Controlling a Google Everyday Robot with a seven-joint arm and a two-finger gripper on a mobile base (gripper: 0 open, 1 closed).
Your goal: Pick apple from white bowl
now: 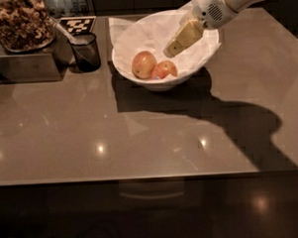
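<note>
The white bowl (201, 64), lined with crumpled white paper, stands at the back middle of the brown table. Two apples lie in it side by side: the redder, smaller apple (164, 69) on the right and a paler yellow-gold apple (143, 64) on the left. My gripper (172, 50) comes in from the upper right on a white arm. Its yellowish tip points down-left over the bowl, just above and to the right of the red apple. It holds nothing that I can see.
A small dark cup (85, 52) stands left of the bowl. Behind it is a checkered marker card (77, 25), and left of the cup a metal box (23, 64) carrying a container of nuts (17, 22). The table's front edge (151, 178) runs across the lower part.
</note>
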